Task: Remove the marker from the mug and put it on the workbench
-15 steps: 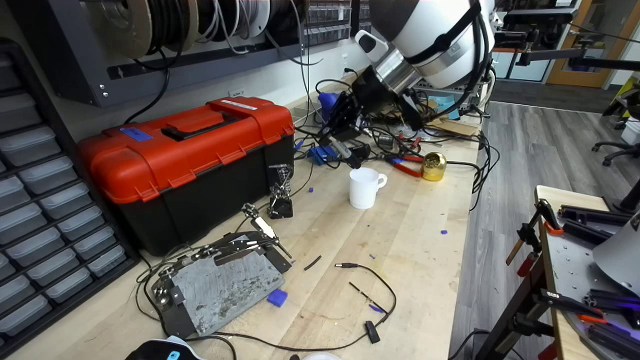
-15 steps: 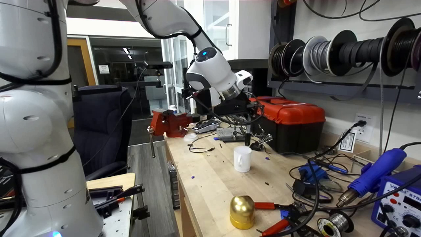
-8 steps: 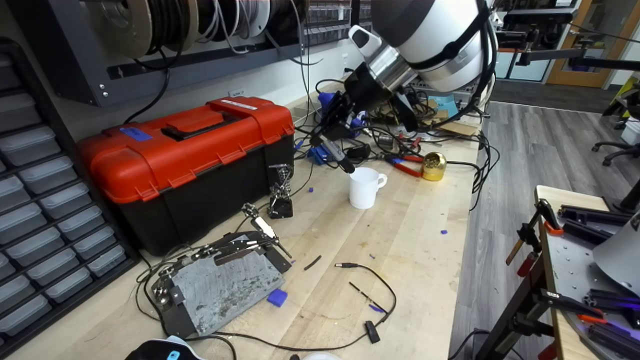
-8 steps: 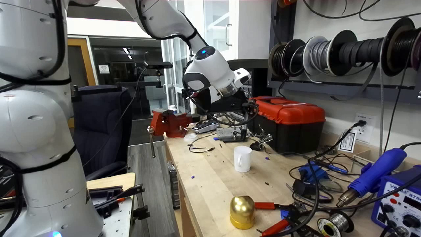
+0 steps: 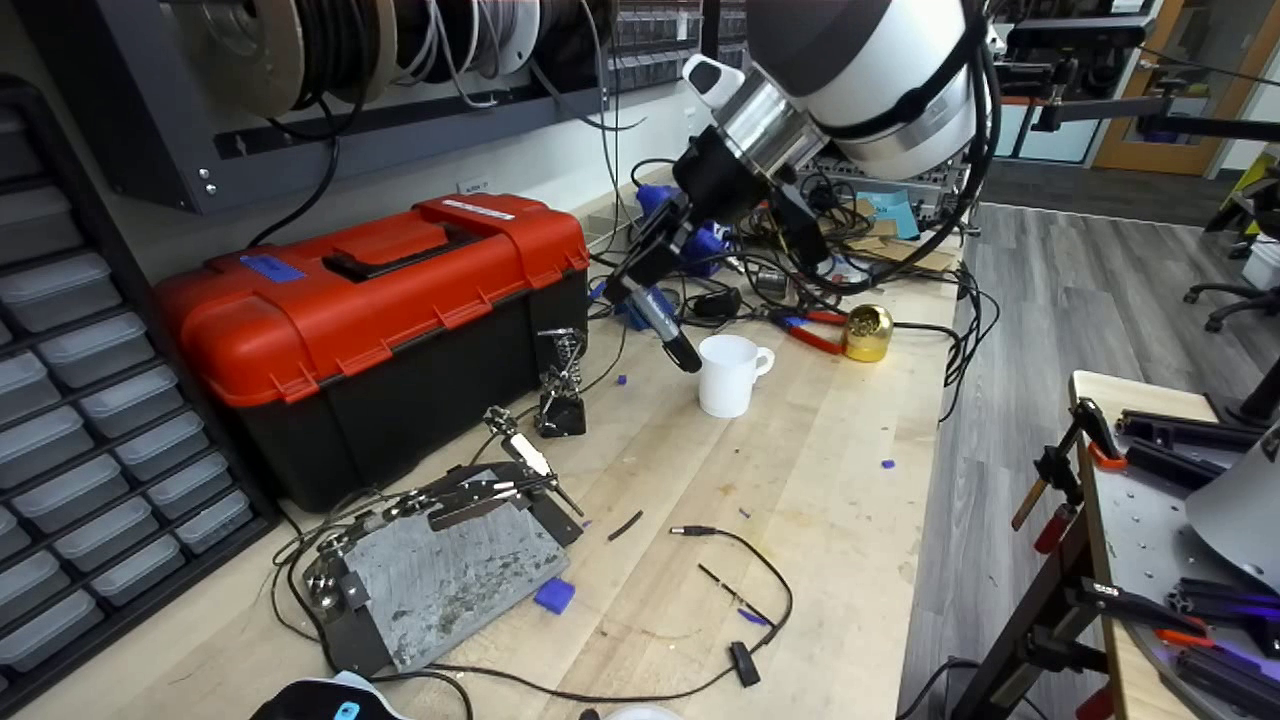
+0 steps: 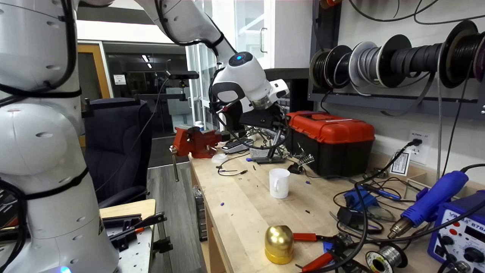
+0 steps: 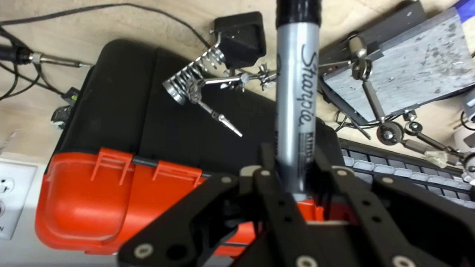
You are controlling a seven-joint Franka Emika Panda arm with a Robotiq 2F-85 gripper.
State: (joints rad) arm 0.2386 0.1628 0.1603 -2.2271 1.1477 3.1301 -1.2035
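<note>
We see the marker pinched in the gripper, with a finger pressed on each side of its back end. The rest of it sticks out past the fingers, and we can read "Sharpie" on its grey side. In an exterior view its black cap points down on a slant, and the marker hangs in the air over the bench. It is out of the mug: in an exterior view we see a gap between it and the mug. The mug stands upright on the bench, with its handle toward the gold pot. Red pliers lie right by the pot. The red and black toolbox sits near the wall, and a small coil stand is in front of it. A grey plate and a black cable lie on the bench too. In an exterior view we see the white arm reach over the bench.
</note>
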